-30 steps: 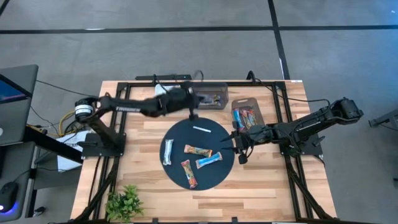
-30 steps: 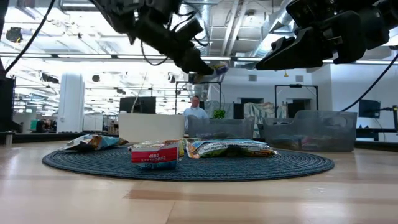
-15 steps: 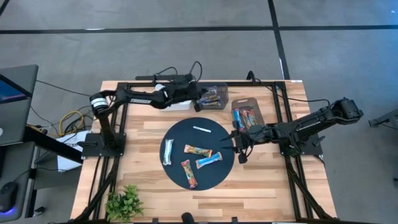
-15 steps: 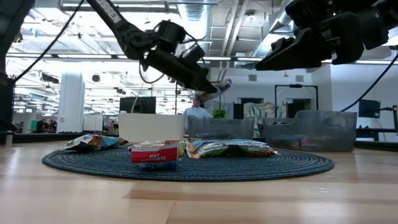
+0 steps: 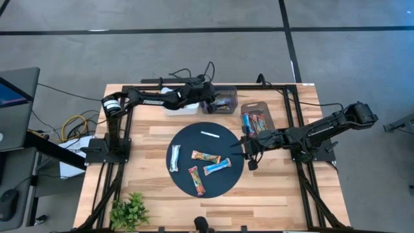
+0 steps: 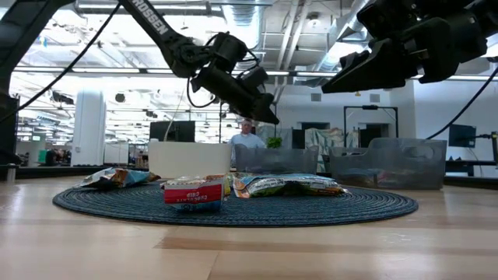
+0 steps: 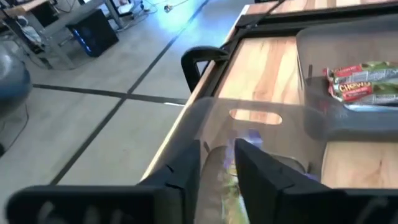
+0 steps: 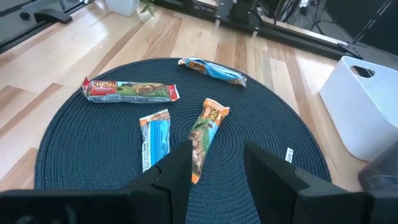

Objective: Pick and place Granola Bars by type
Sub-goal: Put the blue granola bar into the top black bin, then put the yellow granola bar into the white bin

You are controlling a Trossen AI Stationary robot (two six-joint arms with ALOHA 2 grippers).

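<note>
Four granola bars lie flat on the round dark mat (image 5: 206, 133): a blue-silver one (image 5: 173, 158), an orange one (image 5: 206, 156), a blue one (image 5: 217, 167) and a red-green one (image 5: 196, 180). The thin white strip (image 5: 210, 134) lies there too. My left gripper (image 5: 208, 98) hangs over the left end of the clear bin (image 5: 223, 100) at the far edge, opening, having just let go of a brown-green bar (image 7: 230, 180). More brown-green bars (image 7: 364, 84) lie in that bin. My right gripper (image 5: 248, 150) hovers open above the mat's right edge, touching nothing. My left gripper has let go of the brown-green bar below its two fingers (image 7: 186, 171), with the bar's length running along them. Its bluish end (image 7: 249, 135) shows past the fingertips. The fingers slant down toward the right, and the bar is down in the clear bin.
A white bin (image 5: 181, 107) stands left of the clear bin. A third bin (image 5: 257, 121) with blue and orange-red bars sits right of the mat. A small potted plant (image 5: 129, 210) stands at the near left corner. A black frame rail rings the table.
My left gripper has carried the bar toward the far edge and a little right, and has come down over the clear bin's left end. It has begun to open and let go of the bar. The right arm has kept still.
</note>
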